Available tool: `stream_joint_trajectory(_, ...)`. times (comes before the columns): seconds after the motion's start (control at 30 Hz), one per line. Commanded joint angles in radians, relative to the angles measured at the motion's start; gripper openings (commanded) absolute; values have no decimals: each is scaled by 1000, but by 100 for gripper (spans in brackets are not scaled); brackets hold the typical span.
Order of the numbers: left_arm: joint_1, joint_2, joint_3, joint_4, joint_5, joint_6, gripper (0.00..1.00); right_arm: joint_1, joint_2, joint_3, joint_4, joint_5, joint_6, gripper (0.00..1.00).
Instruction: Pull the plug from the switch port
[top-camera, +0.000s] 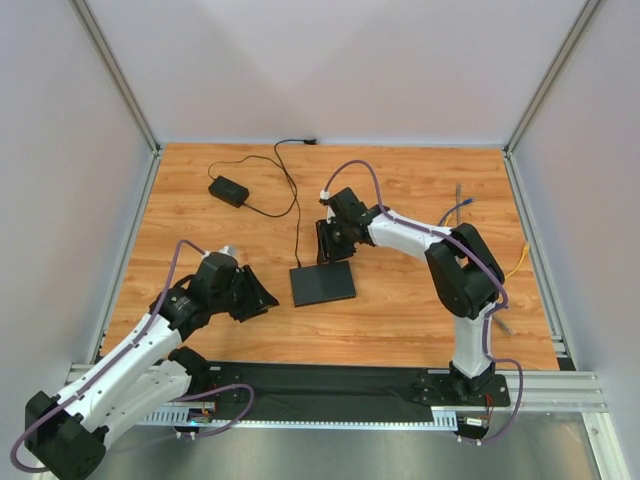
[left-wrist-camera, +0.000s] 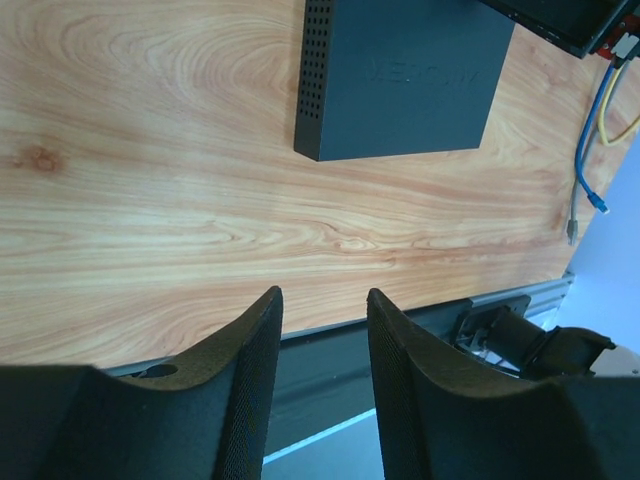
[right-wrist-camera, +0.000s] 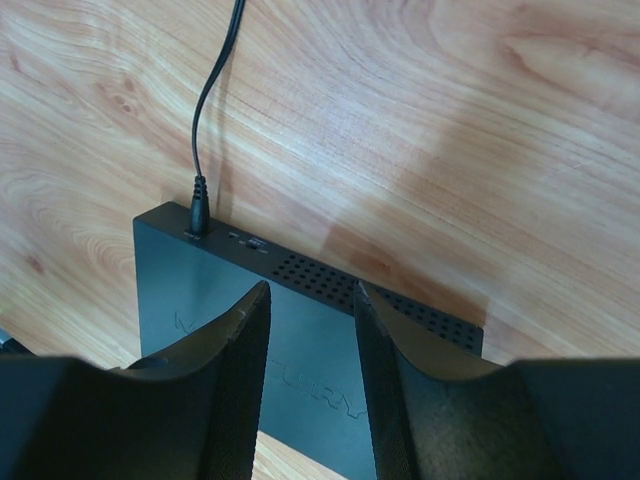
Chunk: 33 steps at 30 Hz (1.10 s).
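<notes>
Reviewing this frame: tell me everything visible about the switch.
The switch is a flat, matte-black rectangular box, plastic by its look, lying flat on the wooden table near its middle. Faint embossed lettering marks its top, and small vent holes line its sides. A black plug with its cable sits in a port at one corner of the far edge. The right gripper hovers over it, fingers open; contact cannot be told.

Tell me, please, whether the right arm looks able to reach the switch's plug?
Probably yes: the right pincer hangs open over the switch, the plug sticks out of its far edge, and nothing lies between.
</notes>
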Motion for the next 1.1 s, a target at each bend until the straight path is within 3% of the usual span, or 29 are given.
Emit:
stream_joint_trajectory(0.0, 1, 19, 34, 47, 40, 37, 47, 1, 17, -3, 48, -21, 28, 41)
stream_joint_trajectory(0.37, 1, 28, -17, 103, 105, 80, 47, 61, -96, -220, 189, -84, 183, 40)
stream_joint_trajectory(0.57, 3, 36, -29, 110, 132, 100, 46, 107, -107, -207, 176, -125, 183, 40)
stream_joint_trajectory(0.7, 1, 42, -44, 197, 157, 106, 44, 107, -127, -171, 148, -49, 188, 41)
stream_joint_trajectory(0.8, 1, 133, -3, 183, 146, 140, 36, 109, -127, -132, 122, -3, 237, 44)
stream_joint_trajectory(0.83, 1, 161, 32, 169, 143, 163, 28, 109, -127, -127, 125, -1, 255, 45)
stream_joint_trajectory(0.93, 1, 259, 86, 130, 111, 188, 16, 107, -131, -127, 157, 3, 348, 46)
stream_joint_trajectory(1.07, -1, 332, 118, 113, 25, 214, 8, 106, -116, -113, 186, 8, 404, 46)
